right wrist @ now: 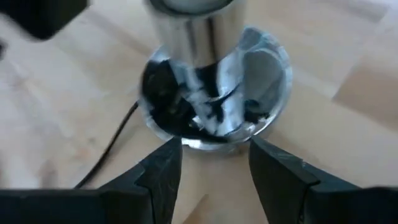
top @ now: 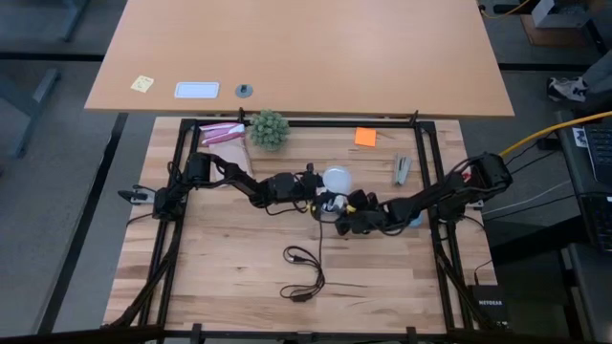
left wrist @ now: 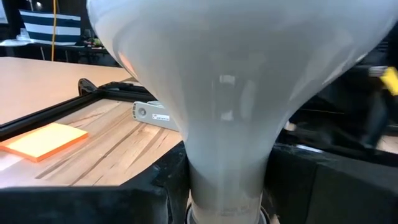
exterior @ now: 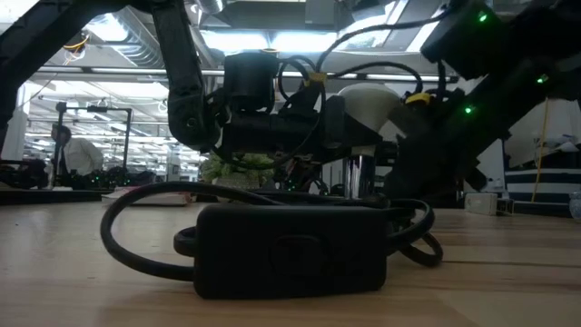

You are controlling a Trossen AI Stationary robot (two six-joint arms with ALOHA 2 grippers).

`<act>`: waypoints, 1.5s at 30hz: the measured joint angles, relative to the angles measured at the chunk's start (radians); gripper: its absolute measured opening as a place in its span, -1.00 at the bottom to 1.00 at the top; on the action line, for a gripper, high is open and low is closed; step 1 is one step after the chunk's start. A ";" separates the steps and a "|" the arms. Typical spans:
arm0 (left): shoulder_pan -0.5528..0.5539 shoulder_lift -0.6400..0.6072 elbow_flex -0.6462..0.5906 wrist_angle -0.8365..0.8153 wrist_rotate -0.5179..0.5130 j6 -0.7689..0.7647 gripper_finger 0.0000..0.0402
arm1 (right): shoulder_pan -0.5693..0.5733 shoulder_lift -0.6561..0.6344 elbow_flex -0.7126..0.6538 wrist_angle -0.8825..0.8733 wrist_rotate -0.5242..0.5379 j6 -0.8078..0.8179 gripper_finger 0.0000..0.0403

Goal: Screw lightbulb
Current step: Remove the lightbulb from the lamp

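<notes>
Mid-bench, left hand (top: pixel 320 191) grips lightbulb (top: pixel 336 178); right hand (right wrist: pixel 214 163) spread around silvery socket (right wrist: pixel 214 93). Cord (top: pixel 304 272) nearby; bench (top: pixel 220 258) edges well apart. "NETGEAR" legible on the black box.

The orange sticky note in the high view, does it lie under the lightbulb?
No, the orange sticky note lies on bare wood near the table's far edge, clearly apart from the lightbulb between the two arms.

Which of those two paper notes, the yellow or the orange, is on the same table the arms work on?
The orange sticky note, lying on the slatted wooden worktable near the stapler. The yellow sticky note sits on the separate smooth desk behind.
</notes>
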 joint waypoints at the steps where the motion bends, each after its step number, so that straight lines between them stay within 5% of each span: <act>1: 0.000 0.000 0.000 0.000 -0.001 -0.001 -0.25 | 0.007 0.000 0.000 0.004 0.000 0.014 -0.07; 11: 0.001 0.003 0.000 0.060 -0.003 -0.071 -0.25 | 0.067 -0.014 0.002 0.135 0.074 -0.119 -0.07; 18: 0.001 -0.007 0.000 0.094 -0.002 -0.136 -0.24 | 0.091 -0.199 0.002 0.072 0.154 -0.198 -0.07; 26: 0.017 -0.028 0.004 0.314 -0.038 -0.248 -0.24 | 0.188 -0.370 0.003 0.084 0.185 -0.271 -0.07; 33: 0.045 -0.100 0.011 0.321 -0.075 -0.313 -0.23 | 0.294 -0.376 0.003 0.127 0.338 -0.273 -0.07; 45: 0.018 -0.230 0.013 0.324 -0.070 -0.259 -0.23 | 0.285 -0.328 0.003 0.134 0.365 -0.179 -0.07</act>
